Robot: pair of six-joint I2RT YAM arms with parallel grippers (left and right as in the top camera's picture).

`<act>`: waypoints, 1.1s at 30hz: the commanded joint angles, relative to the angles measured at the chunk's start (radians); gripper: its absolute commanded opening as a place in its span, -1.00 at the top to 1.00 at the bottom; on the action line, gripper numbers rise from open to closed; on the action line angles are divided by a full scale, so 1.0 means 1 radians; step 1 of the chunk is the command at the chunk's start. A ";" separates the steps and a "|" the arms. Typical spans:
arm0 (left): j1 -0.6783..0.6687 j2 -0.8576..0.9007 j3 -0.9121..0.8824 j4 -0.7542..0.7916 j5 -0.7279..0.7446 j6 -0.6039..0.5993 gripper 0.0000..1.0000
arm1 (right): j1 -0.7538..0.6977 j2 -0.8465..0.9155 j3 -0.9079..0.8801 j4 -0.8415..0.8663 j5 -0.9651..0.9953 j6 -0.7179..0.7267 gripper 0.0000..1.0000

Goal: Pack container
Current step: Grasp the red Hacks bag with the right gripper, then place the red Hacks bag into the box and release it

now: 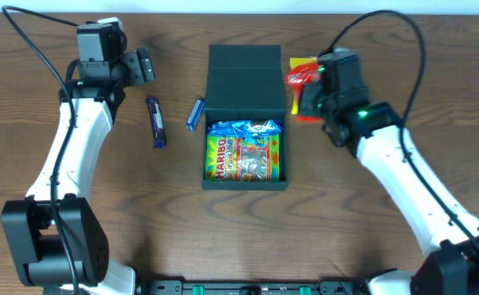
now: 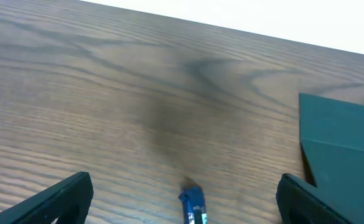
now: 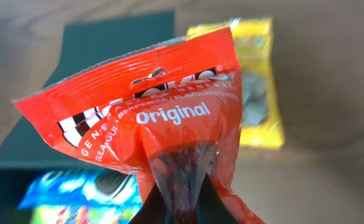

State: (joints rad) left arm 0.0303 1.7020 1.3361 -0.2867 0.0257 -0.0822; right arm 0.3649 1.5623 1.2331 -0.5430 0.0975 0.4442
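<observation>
The dark teal container [image 1: 209,156] sits mid-table with its flap lid [image 1: 246,80] open toward the far side. Inside lie a Haribo packet [image 1: 247,157] and a blue packet [image 1: 243,127]. My right gripper [image 1: 311,94] is shut on a red snack packet [image 3: 150,118] marked "Original", held up just right of the lid. The container also shows in the right wrist view [image 3: 26,112]. My left gripper [image 2: 185,196] is open and empty, above the far end of a blue bar [image 2: 194,205]; it sits at the far left in the overhead view [image 1: 145,65].
Two blue bars lie left of the container, one [image 1: 156,123] further left and one [image 1: 195,115] by the lid. A yellow packet [image 3: 256,93] lies on the table behind the red one, also seen from overhead [image 1: 303,64].
</observation>
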 commanded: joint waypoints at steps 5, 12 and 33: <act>0.008 -0.010 0.022 0.014 -0.010 -0.011 -0.90 | 0.151 -0.015 0.005 -0.062 0.002 0.230 0.97; 0.009 -0.010 0.022 0.035 -0.010 -0.011 -0.90 | 0.244 0.049 0.005 -0.142 0.027 0.360 0.97; 0.010 -0.010 0.022 0.056 -0.007 -0.011 -0.90 | 0.327 0.090 0.006 -0.160 0.138 0.431 -0.49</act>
State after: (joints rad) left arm 0.0326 1.7020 1.3361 -0.2344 0.0227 -0.0822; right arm 0.6830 1.6745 1.2331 -0.7151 0.2077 0.8963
